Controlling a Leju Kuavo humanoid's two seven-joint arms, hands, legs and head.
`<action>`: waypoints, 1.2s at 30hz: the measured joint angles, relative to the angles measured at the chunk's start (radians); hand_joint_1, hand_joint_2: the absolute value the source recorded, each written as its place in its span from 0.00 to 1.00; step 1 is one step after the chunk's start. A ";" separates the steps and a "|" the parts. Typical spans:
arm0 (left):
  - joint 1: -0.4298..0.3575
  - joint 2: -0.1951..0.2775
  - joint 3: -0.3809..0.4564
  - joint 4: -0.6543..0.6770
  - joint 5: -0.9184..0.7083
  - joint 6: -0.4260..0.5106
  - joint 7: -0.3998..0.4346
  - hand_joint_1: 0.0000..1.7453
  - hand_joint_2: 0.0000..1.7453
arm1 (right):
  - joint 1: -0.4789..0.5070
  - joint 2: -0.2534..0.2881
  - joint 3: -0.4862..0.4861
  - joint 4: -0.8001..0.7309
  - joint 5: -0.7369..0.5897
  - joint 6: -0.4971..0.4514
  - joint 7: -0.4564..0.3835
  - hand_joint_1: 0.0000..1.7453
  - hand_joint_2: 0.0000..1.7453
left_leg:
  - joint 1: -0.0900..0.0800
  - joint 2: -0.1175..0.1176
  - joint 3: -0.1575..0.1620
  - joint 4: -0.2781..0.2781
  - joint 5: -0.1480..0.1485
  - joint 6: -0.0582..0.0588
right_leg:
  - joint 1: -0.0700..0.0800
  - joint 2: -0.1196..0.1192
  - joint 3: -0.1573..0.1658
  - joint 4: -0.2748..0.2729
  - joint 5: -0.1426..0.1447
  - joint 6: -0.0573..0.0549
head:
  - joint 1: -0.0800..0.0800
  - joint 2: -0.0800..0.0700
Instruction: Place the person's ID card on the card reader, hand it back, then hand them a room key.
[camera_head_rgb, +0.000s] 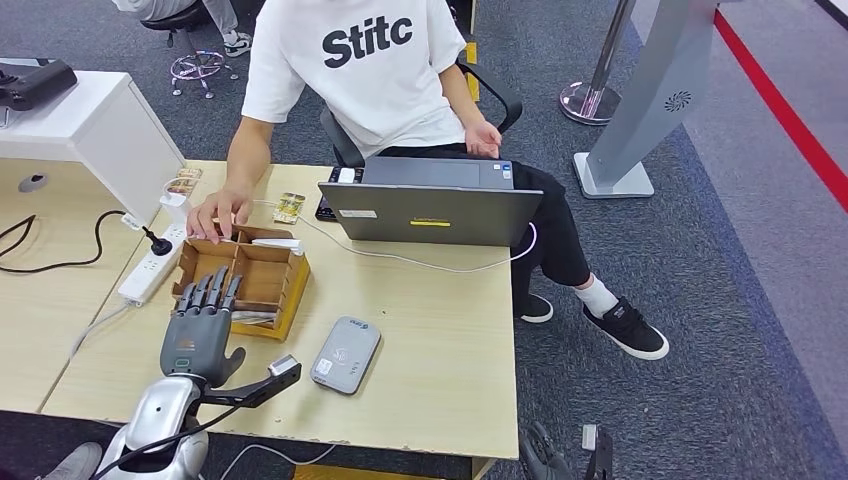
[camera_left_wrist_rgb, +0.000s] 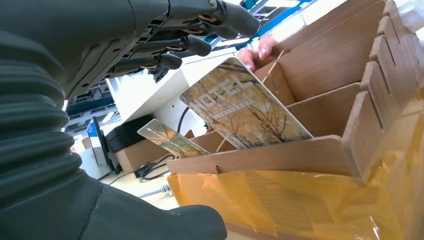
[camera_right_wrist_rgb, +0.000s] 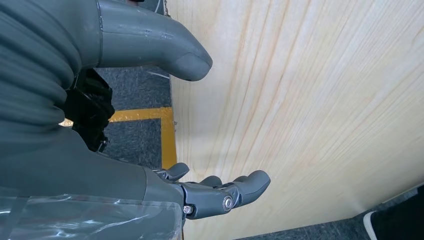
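Reaching for a room key is my read of the step: my left hand (camera_head_rgb: 203, 322) hovers lower left, fingers spread, holding nothing, over the cardboard box (camera_head_rgb: 287, 290). Two key cards (camera_left_wrist_rgb: 245, 107) lean in its slots, one close to my fingertips (camera_left_wrist_rgb: 172, 61). Next I'd lower and pinch that card. One card reader (camera_head_rgb: 345, 355) lies just right of the box; I can't spot the ID card. My right hand (camera_right_wrist_rgb: 220, 192), beside the table edge, hangs loosely open, empty.
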 joint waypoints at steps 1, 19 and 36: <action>0.000 0.000 -0.001 0.001 0.000 0.000 -0.002 0.00 1.00 | 0.000 0.000 0.000 0.000 0.000 0.000 0.000 0.00 1.00 | 0.000 0.000 0.000 0.000 0.000 0.000 | 0.000 0.000 0.000 0.000 0.000 0.000 | 0.000 0.000; 0.001 0.000 -0.027 0.017 0.003 0.045 -0.085 1.00 1.00 | 0.000 0.000 0.003 0.000 -0.003 0.005 0.002 0.00 1.00 | 0.000 0.000 0.000 0.000 0.000 0.000 | 0.000 0.000 0.000 0.000 0.000 0.000 | 0.000 0.000; 0.010 -0.036 0.015 -0.075 0.004 0.144 -0.109 1.00 1.00 | 0.002 0.003 0.004 0.000 -0.018 0.004 -0.007 0.00 1.00 | 0.000 -0.001 -0.001 0.000 0.000 0.000 | 0.000 0.000 0.000 0.000 0.000 0.000 | 0.000 0.000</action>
